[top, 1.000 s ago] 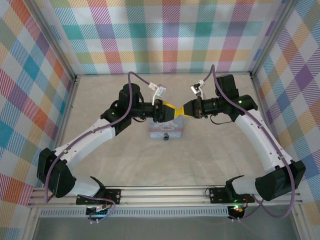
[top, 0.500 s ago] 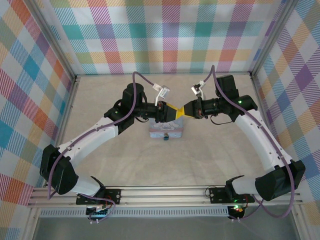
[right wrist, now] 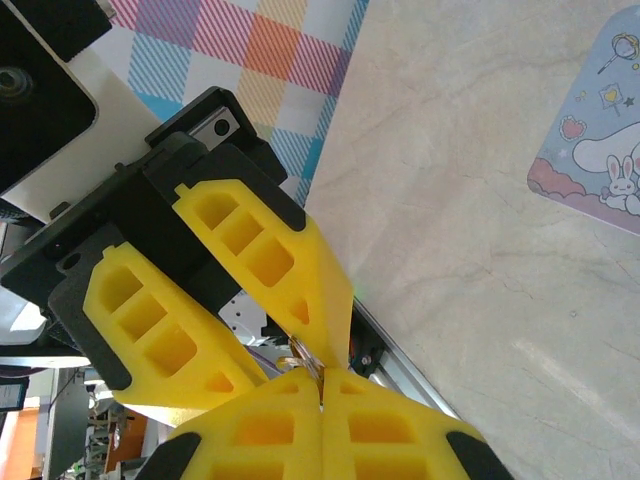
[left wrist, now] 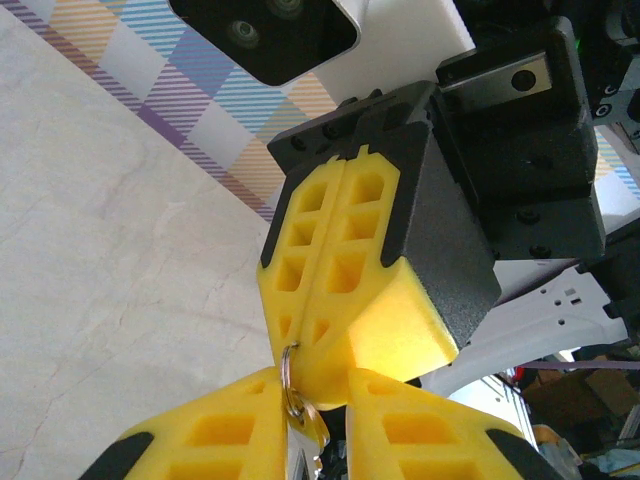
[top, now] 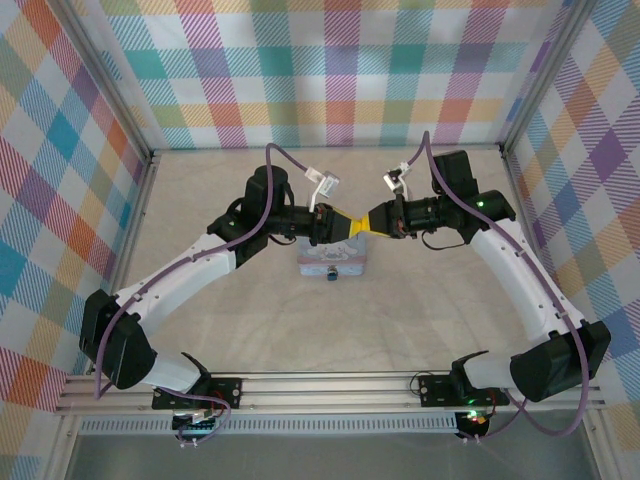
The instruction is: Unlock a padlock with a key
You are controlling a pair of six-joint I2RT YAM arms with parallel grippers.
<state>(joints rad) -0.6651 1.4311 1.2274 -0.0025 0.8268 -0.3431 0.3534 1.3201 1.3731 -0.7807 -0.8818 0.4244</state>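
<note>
From above, the left end effector (top: 347, 227) and right end effector (top: 363, 228) meet tip to tip over the blue box (top: 350, 262). The padlock (top: 333, 272) sits at the box's near edge, below the tips and toward the bases, about equally near both arms.

On the left wrist camera, the left end effector is closing on the key (left wrist: 305, 440), whose length runs back between its fingers. The key ring (left wrist: 287, 375) enters the seam of the right one, which is pressed together.

On the right wrist camera, that ring sits where the tips meet. Whichever arm keeps the key will likely have to carry it down and nearward.

Pastel-blue box (top: 315, 262) (white cartoon rabbit on lid), beige table (top: 400, 310), plaid walls (top: 340, 60)
</note>
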